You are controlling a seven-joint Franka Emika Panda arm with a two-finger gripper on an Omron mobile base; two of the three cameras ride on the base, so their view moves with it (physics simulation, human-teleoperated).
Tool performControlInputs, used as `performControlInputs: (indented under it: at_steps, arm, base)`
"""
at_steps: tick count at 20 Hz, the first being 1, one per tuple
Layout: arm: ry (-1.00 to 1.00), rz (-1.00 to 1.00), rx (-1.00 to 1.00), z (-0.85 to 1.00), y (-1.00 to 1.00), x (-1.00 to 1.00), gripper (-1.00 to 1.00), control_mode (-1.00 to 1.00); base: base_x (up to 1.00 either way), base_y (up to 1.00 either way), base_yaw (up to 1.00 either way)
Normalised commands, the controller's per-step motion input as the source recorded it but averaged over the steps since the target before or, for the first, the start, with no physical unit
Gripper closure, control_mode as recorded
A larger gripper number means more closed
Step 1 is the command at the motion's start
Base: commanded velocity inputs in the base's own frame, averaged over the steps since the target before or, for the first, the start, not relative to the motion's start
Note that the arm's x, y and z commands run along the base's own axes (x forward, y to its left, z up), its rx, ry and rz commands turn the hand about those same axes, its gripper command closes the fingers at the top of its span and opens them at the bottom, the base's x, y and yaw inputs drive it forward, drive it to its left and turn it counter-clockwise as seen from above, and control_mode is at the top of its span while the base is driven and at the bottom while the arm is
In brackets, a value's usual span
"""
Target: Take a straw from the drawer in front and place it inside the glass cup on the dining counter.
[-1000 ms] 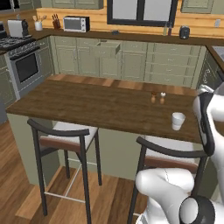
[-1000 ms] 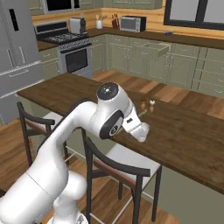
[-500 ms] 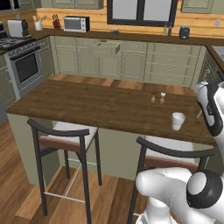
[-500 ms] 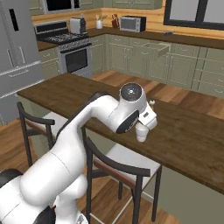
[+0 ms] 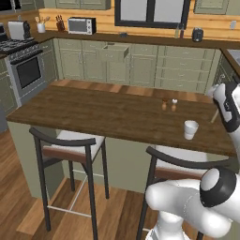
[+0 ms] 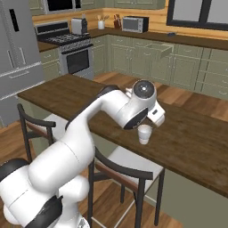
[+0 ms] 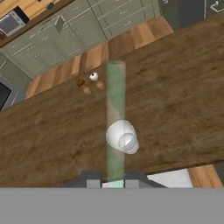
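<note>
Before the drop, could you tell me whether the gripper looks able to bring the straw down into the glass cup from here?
Not yet: the gripper, shut on the green straw, is off to the side of the glass cup, whose mouth looks open.

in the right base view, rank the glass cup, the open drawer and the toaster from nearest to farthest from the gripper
The gripper is shut on the green straw.
1. Glass cup, near the hand on the dining counter.
2. Open drawer, in the back cabinets across the floor.
3. Toaster, far left on the back worktop.
</note>
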Motion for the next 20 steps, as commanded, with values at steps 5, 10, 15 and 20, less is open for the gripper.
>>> performControlInputs:
  at_steps: [5, 10, 15, 20]
  arm:
    - [-0.16, 0.1, -0.05, -0.01, 0.0, 0.05, 1.0, -1.0]
    - [-0.23, 0.3, -0.05, -0.07, 0.0, 0.24, 1.0, -1.0]
    - [-0.01, 0.39, 0.0, -0.01, 0.0, 0.45, 1.0, -1.0]
    - [0.01, 0.45, -0.01, -0.05, 0.0, 0.45, 1.0, -1.0]
  base:
    - [0.0, 0.0, 0.0]
    - [0.0, 0.0, 0.0]
    - [0.0, 0.0, 0.0]
    - [0.0, 0.0, 0.0]
